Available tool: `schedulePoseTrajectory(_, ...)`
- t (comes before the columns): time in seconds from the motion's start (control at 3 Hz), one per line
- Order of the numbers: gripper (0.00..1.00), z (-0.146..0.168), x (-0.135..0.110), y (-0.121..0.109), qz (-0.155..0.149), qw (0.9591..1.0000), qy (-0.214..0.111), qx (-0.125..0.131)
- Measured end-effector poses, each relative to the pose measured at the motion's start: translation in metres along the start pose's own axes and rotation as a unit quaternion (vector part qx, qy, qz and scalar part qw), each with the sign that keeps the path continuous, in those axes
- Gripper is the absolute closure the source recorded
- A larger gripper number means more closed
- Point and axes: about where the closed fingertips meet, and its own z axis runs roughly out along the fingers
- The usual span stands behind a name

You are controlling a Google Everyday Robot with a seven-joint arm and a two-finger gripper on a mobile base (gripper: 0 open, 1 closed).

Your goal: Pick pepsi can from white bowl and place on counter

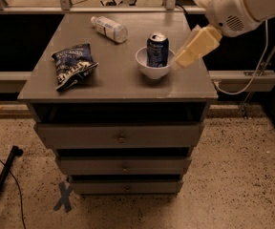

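Observation:
The pepsi can (157,49) stands upright in the white bowl (151,70), right of the middle of the grey counter (104,87). The can is dark blue with a silver top. My gripper (183,59) is cream-coloured and comes in from the upper right on a white arm (242,6). Its tip is just to the right of the bowl's rim, close beside the can and not on it.
A dark blue chip bag (72,66) lies on the counter's left side. A clear plastic bottle (110,28) lies on its side at the back. Three drawers with round knobs (121,139) are below. A rail and cables run behind the counter.

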Motion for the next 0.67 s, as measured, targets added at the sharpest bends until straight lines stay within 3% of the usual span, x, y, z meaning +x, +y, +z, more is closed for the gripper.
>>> schedulePoseTrajectory(0.67,0.0,0.067,-0.011,-0.039,0.015,0.998,-0.06,0.014)
